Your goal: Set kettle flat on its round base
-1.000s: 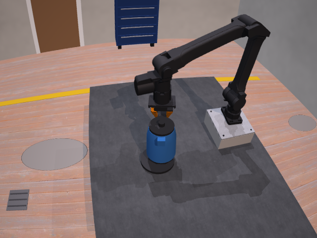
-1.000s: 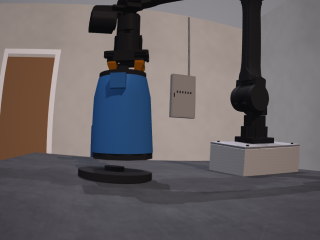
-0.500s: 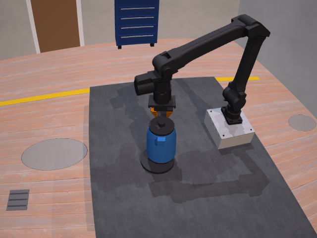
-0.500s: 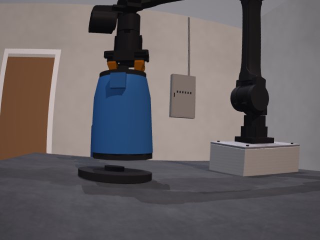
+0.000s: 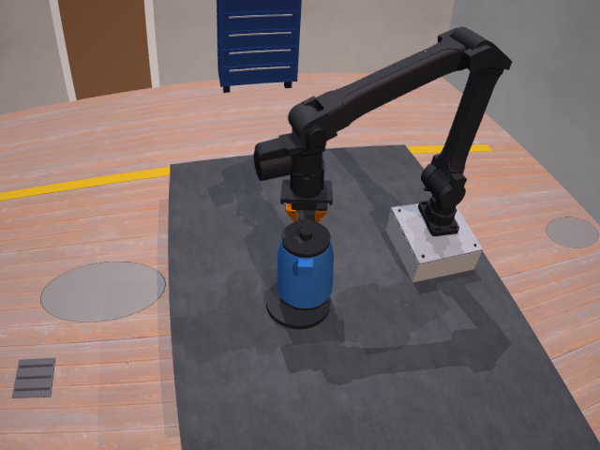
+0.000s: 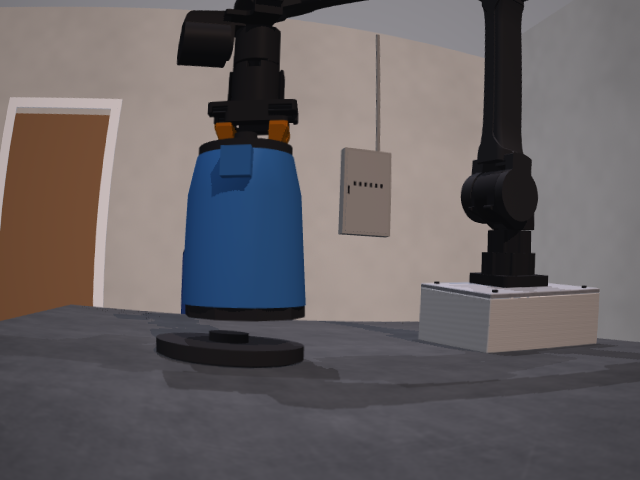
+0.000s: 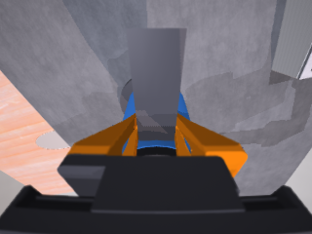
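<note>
The gripper, apparently clamped on the handle, holds the kettle above its base, nearer the tabletop's left edge from the top.

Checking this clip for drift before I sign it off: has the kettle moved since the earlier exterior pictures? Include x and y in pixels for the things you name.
No visible shift: the kettle [image 5: 305,278] [image 6: 244,232] hangs just as before above its base [image 5: 297,320] [image 6: 180,351].
</note>
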You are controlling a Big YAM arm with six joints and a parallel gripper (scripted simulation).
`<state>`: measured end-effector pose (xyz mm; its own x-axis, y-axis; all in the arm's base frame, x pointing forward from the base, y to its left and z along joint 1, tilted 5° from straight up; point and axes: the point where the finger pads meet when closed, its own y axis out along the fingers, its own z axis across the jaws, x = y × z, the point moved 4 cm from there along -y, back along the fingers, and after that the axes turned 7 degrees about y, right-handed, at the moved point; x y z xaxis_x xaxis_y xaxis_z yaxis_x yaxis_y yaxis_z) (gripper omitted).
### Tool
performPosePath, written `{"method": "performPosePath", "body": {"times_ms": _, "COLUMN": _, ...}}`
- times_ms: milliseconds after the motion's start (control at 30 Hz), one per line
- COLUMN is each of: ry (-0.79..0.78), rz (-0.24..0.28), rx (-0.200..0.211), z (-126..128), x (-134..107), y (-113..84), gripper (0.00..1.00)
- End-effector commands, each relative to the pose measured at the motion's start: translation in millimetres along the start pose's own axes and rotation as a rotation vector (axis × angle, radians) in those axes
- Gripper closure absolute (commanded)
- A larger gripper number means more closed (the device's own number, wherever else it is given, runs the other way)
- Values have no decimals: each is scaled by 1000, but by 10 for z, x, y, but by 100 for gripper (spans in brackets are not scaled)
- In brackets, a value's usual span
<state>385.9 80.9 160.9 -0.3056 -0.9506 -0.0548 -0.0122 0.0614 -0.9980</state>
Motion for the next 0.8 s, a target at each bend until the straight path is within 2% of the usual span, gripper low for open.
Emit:
{"method": "performPosePath", "body": {"times_ms": 0, "ry": 3, "rz": 61, "rx": 107, "z": 206, "x": -172, "y": -475, "gripper": 100}}
{"method": "performPosePath", "body": {"times_ms": 433, "ry": 2, "rz": 57, "rx": 99, "z": 203, "x": -189, "y": -488, "gripper": 100}}
{"method": "performPosePath", "body": {"times_ms": 467, "ry": 9, "rz": 66, "rx": 116, "z": 265, "x": -184, "y": -502, "gripper": 100}}
{"method": "performPosePath", "body": {"times_ms": 533, "ry": 5, "rz": 40, "rx": 69, "z": 266, "x": -222, "y": -371, "gripper": 100}}
{"method": "performPosePath", "body": {"times_ms": 567, "ry": 1, "rz": 41, "rx": 67, "z": 264, "x": -250, "y": -377, "gripper": 100}}
{"method": "performPosePath", "body": {"times_ms": 633, "ry": 0, "rz": 44, "rx": 72, "z": 288, "x": -280, "y": -390, "gripper": 100}}
{"method": "performPosePath", "body": {"times_ms": 700, "ry": 7, "rz": 55, "rx": 93, "z": 286, "x": -247, "y": -513, "gripper": 100}}
{"method": "performPosePath", "body": {"times_ms": 767, "ry": 10, "rz": 60, "rx": 102, "z": 293, "x": -234, "y": -548, "gripper": 100}}
